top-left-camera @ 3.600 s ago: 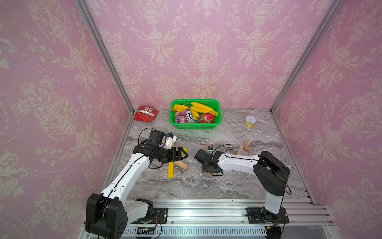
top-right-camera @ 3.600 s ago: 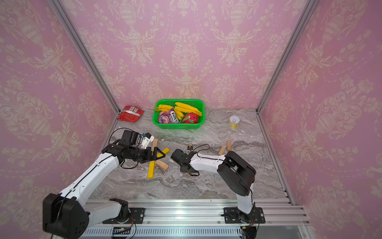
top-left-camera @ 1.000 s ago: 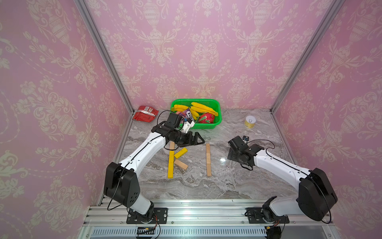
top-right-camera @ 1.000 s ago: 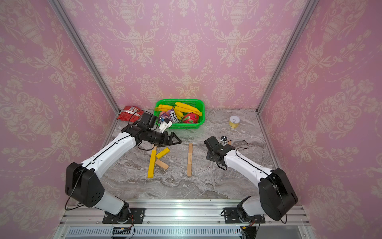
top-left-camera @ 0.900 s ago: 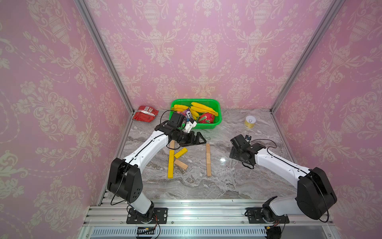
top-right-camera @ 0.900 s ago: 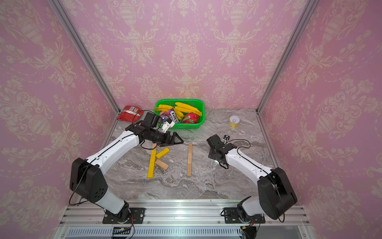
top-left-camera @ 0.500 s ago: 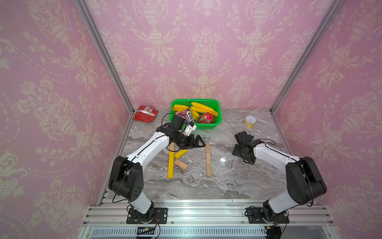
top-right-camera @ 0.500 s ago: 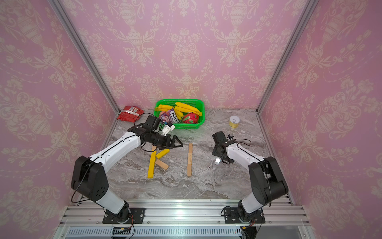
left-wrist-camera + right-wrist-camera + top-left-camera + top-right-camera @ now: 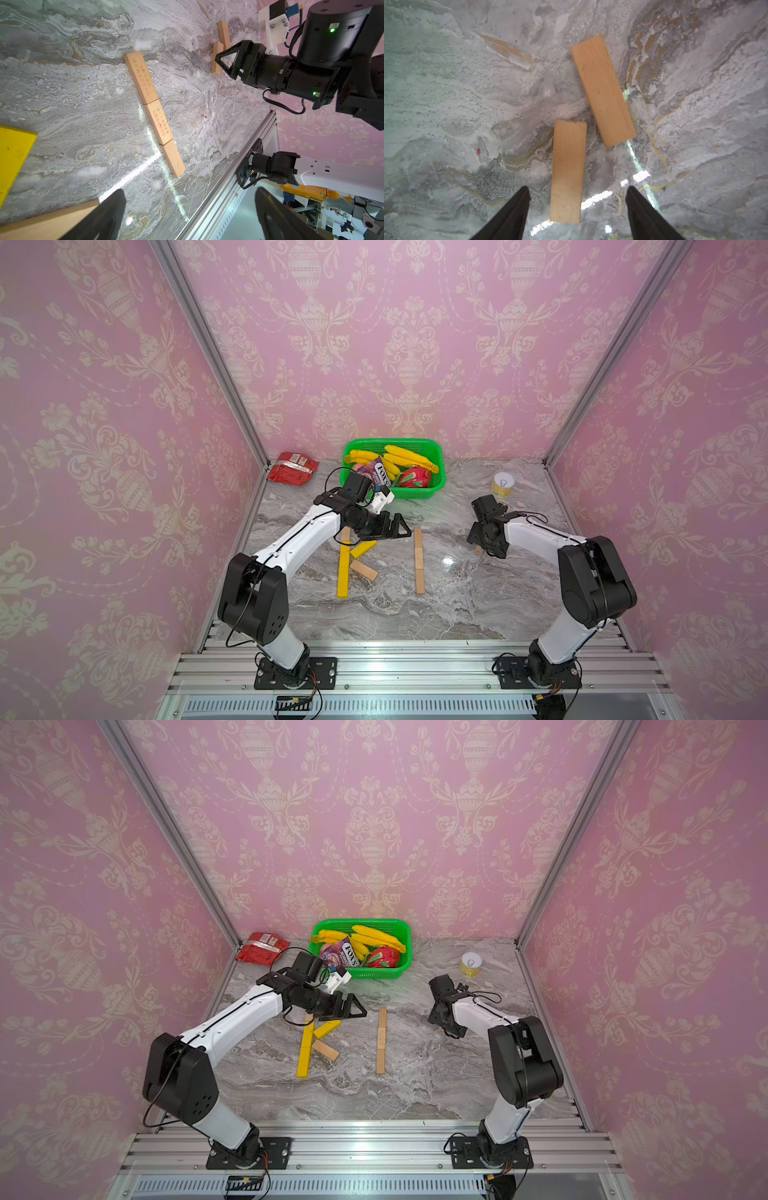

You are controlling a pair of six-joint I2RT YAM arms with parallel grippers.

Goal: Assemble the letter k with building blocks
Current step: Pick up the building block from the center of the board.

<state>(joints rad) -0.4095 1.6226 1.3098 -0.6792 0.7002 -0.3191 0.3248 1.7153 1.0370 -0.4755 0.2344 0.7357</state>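
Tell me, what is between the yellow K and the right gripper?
Both top views show a straight row of three wood blocks between the yellow K and the right gripper.

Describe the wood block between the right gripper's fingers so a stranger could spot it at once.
On the marble table, the right gripper hangs in front of the yellow can, right of the green basket, over two loose wood blocks. The block to find lies between its open fingers, in line with them; the other block lies beyond the fingertips, slanted.

three yellow blocks point(image 9: 343, 572), seven wooden blocks point(image 9: 419, 560)
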